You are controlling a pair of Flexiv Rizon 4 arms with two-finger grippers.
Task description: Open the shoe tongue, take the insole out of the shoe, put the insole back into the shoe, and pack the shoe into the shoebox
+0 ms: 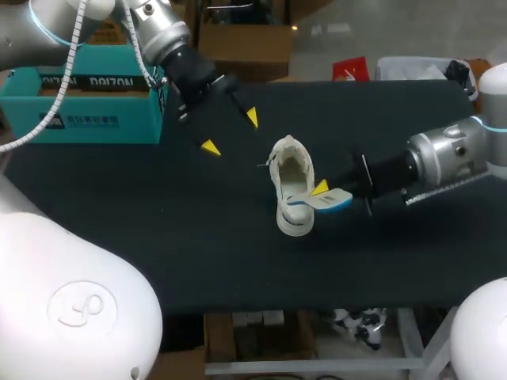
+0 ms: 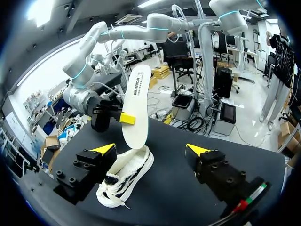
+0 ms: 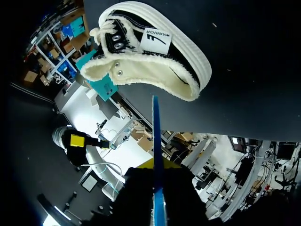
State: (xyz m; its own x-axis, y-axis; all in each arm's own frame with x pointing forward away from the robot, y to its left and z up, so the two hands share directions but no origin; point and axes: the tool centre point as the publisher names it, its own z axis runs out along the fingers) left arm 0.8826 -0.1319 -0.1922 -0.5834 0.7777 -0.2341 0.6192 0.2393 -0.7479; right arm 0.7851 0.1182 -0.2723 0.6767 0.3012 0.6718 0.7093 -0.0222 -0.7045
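A white sneaker (image 1: 291,176) with black trim lies mid-table, also seen in the left wrist view (image 2: 126,175) and the right wrist view (image 3: 155,49). My right gripper (image 1: 321,191) is shut on the white insole (image 1: 333,199) with a blue underside. The insole (image 2: 136,103) stands nearly upright, its lower end at the shoe's heel opening. In the right wrist view the insole (image 3: 155,136) shows edge-on, running from the gripper (image 3: 156,172) toward the shoe. My left gripper (image 1: 231,132) hovers open, behind and to the left of the shoe, holding nothing (image 2: 150,150).
A teal shoebox (image 1: 79,107) stands open at the table's back left corner, just below my left arm. The black table (image 1: 198,253) stretches bare in front of the shoe and to its left.
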